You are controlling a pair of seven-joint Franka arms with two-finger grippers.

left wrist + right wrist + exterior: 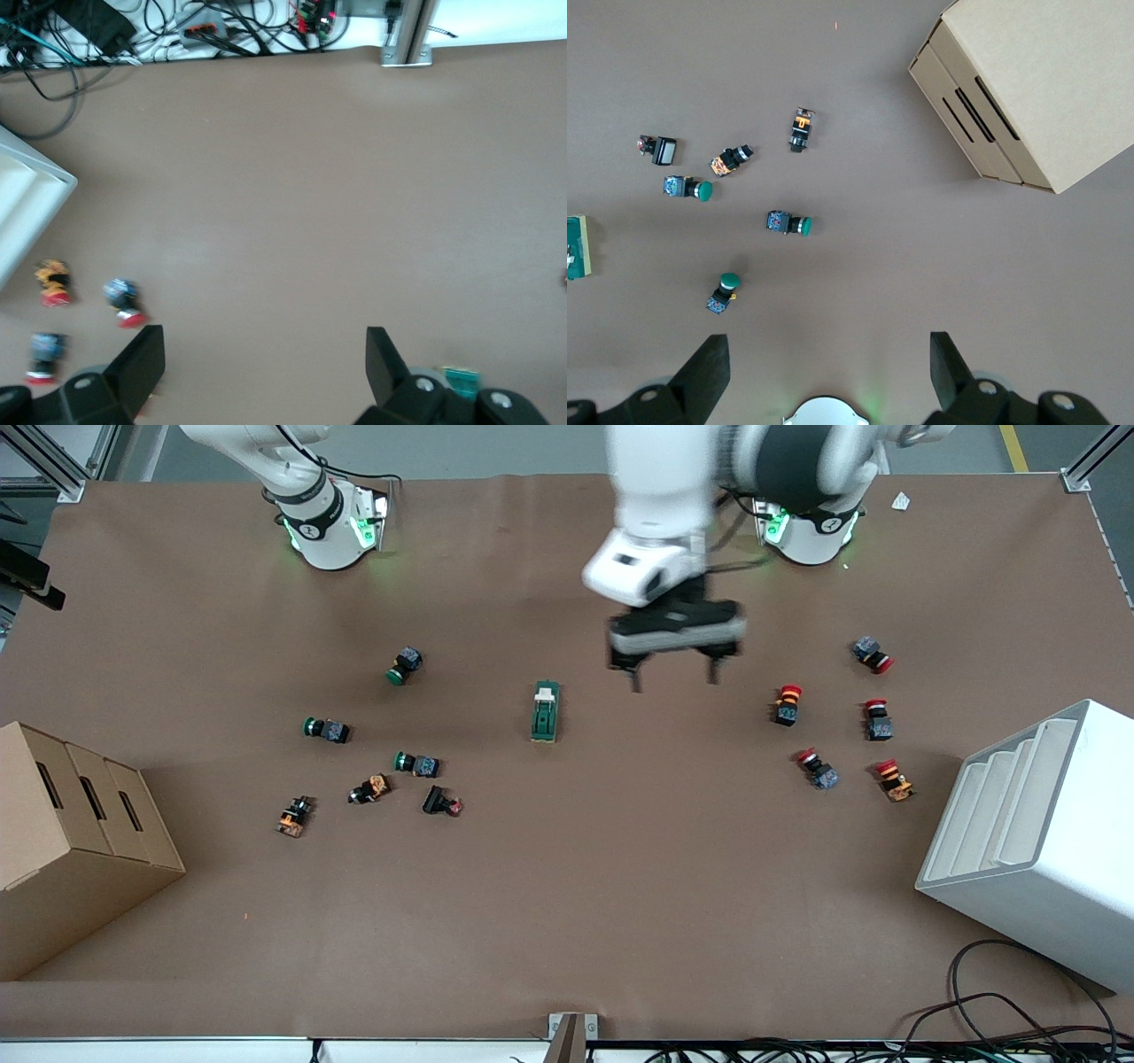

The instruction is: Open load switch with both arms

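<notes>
1. The load switch is lying flat near the middle of the table, with its white toggle end pointing toward my bases.
2. My left gripper is hanging in the air over bare table just beside the switch, toward the left arm's end, with its fingers spread wide and gripping nothing.
3. My right gripper is waiting high in front of its own base, fingers apart and empty.
4. In the left wrist view, a green corner is peeking past one finger; it is probably the switch.
5. Green-capped buttons are lying toward the right arm's end and red-capped buttons toward the left arm's end.
</notes>
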